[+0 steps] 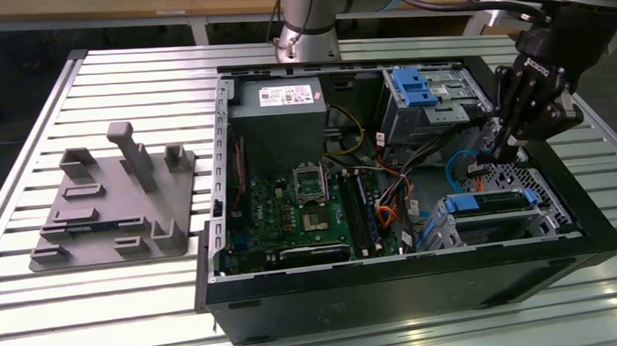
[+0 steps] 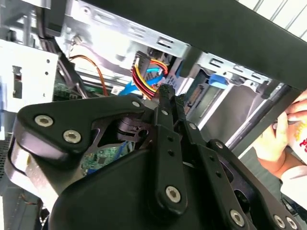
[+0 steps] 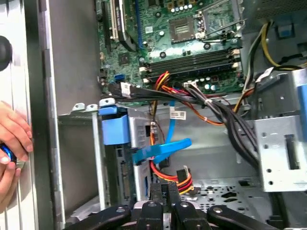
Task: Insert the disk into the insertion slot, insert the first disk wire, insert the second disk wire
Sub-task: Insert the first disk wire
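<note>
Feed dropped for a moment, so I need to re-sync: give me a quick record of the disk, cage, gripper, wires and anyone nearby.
disk: lying in the slot, blue frame on
cage: inside the case, toward the exterior view's right
gripper: shut, inside the case beside the cage
wires: red-and-yellow bundle and blue cable close to the fingertips
hand: at the case edge

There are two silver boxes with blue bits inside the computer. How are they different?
The slot is low and holds the disk in its blue frame. The cage stands taller and carries just a small blue clip. In the exterior view the slot sits nearer the camera, the cage farther back. Both are silver metal.
</note>
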Robot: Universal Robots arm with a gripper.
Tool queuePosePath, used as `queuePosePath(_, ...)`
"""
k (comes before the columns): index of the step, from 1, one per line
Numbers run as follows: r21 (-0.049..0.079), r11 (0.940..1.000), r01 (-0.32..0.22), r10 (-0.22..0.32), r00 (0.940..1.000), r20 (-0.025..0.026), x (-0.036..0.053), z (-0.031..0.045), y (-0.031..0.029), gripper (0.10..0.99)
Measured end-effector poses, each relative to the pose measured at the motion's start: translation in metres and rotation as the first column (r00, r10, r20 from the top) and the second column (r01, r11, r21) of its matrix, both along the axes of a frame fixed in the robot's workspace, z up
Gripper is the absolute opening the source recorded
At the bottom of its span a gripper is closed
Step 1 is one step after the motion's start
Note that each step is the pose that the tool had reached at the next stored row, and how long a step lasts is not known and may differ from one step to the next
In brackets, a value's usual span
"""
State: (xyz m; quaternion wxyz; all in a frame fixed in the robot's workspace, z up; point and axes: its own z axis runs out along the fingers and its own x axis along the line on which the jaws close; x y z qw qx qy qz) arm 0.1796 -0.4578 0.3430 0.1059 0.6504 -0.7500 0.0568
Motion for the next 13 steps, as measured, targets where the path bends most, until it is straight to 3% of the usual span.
queuePosePath(4, 0.010, 1.0000, 0.000, 0.000, 1.0000, 0.0009, 0.0000, 0.0000, -0.0092, 0.165)
queuePosePath(6, 0.025, 0.9997, 0.000, 0.000, 1.0000, 0.0038, 0.0000, 0.0000, -0.0127, 0.165)
queuePosePath(8, 0.049, 0.9988, 0.000, 0.000, 1.0000, 0.0095, 0.0000, 0.0001, -0.0148, 0.165)
queuePosePath(10, 0.080, 0.9968, -0.001, -0.001, 0.9999, 0.0140, 0.0000, 0.0000, -0.0166, 0.165)
queuePosePath(13, 0.125, 0.9922, -0.001, -0.001, 0.9999, 0.0161, -0.0002, 0.0003, -0.0200, 0.165)
